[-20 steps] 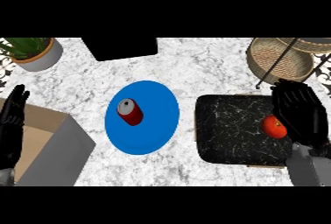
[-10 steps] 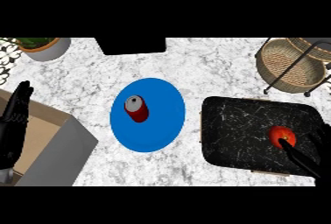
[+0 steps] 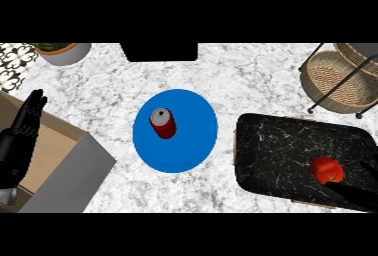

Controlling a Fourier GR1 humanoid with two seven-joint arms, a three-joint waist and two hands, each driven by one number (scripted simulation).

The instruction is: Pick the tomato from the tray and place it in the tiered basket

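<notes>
We count one tomato (image 3: 326,169) on one tray (image 3: 280,150), 4 o'clock; one tiered basket (image 3: 338,80), 2 o'clock, edge-cut. Left hand (image 3: 20,142) released, 9 o'clock. Right hand (image 3: 358,195) mostly cut off; grasp: cannot tell.

Marble counter top (image 3: 244,70), white with grey veins, viewed steeply from above.
A potted plant (image 3: 63,50) is set at its far left corner, a black rectangular block (image 3: 159,51) at the far edge and a cardboard box (image 3: 63,157) at the left; the surface is evenly lit.
</notes>
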